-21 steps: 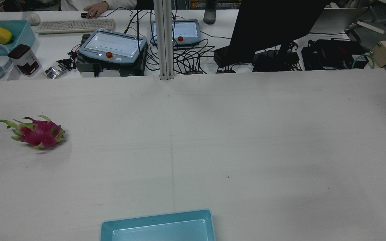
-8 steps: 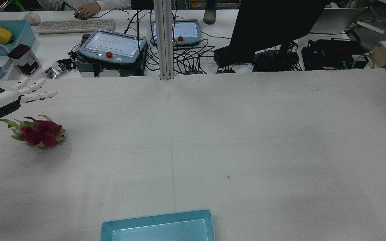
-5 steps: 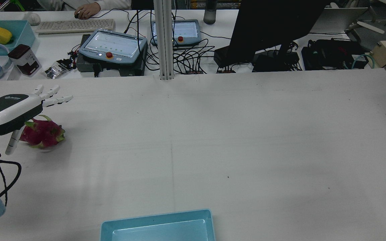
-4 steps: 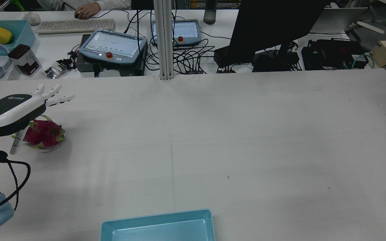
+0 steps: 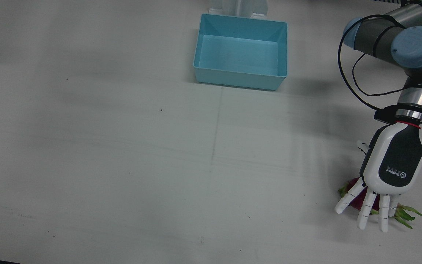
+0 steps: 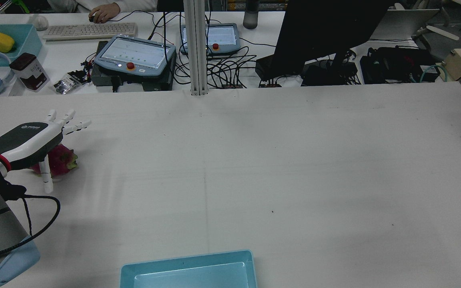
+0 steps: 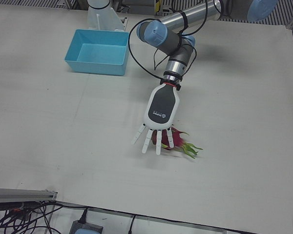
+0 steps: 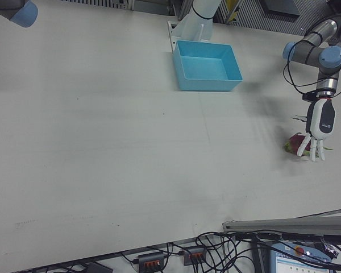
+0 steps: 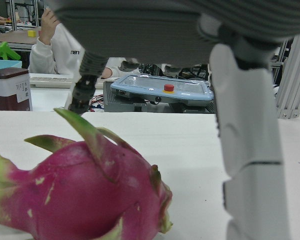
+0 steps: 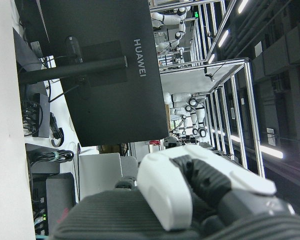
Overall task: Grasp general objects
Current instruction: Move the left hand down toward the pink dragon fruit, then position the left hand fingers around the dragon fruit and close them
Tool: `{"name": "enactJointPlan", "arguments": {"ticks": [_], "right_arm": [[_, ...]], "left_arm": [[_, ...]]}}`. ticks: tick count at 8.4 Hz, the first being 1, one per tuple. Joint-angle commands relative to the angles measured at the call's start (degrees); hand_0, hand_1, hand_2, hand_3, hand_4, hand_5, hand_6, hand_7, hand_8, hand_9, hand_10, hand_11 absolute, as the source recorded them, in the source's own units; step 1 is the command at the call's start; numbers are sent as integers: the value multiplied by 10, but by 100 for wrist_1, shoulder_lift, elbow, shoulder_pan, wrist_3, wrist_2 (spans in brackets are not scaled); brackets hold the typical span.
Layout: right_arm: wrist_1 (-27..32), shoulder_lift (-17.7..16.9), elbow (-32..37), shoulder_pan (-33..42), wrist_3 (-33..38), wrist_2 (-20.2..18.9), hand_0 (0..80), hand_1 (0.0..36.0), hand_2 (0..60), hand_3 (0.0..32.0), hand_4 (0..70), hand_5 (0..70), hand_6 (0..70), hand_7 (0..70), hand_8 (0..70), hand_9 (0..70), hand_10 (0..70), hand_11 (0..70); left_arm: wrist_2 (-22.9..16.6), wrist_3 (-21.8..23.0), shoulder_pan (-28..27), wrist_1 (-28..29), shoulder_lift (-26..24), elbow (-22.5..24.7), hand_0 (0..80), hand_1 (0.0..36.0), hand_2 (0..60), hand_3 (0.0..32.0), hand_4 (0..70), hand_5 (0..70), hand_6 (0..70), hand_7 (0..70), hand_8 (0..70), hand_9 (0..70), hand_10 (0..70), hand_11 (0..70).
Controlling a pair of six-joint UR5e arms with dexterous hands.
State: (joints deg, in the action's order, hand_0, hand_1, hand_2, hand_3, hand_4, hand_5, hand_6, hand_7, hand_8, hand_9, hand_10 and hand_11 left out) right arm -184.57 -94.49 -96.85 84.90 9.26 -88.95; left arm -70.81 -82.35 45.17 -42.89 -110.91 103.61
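Bare table (image 5: 123, 146) all round; blue bin (image 5: 240, 51) stands well apart

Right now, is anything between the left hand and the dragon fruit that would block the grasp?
Nothing visible does. The left hand hangs open directly over the dragon fruit, with only bare table around it.

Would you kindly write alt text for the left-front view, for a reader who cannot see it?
The left robot hand, fingers spread open, hovers palm-down over a pink dragon fruit lying on the white table. A blue bin with nothing visible inside sits at the far side near the arm's pedestal.
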Motion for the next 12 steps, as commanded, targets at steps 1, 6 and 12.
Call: {"name": "enactJointPlan", "arguments": {"ticks": [1,6,12], "right_arm": [[0,-8,0,0,6,0,0,0,0,0,0,0,0,0,0,0,0,0],[0,0,0,0,-3,0,0,0,0,0,0,0,0,0,0,0,0,0],[0,0,0,0,6,0,0,0,0,0,0,0,0,0,0,0,0,0]], "left_arm": [[67,360,-17,228,8,-323,490,139,0,320,0,0,0,0,0,0,0,0],[849,360,-44,299,-35,-746,527,190,22,320,0,0,0,0,0,0,0,0],[850,334,-254,202,-62,-1018,569,219,0,320,0,0,0,0,0,0,0,0]]}}
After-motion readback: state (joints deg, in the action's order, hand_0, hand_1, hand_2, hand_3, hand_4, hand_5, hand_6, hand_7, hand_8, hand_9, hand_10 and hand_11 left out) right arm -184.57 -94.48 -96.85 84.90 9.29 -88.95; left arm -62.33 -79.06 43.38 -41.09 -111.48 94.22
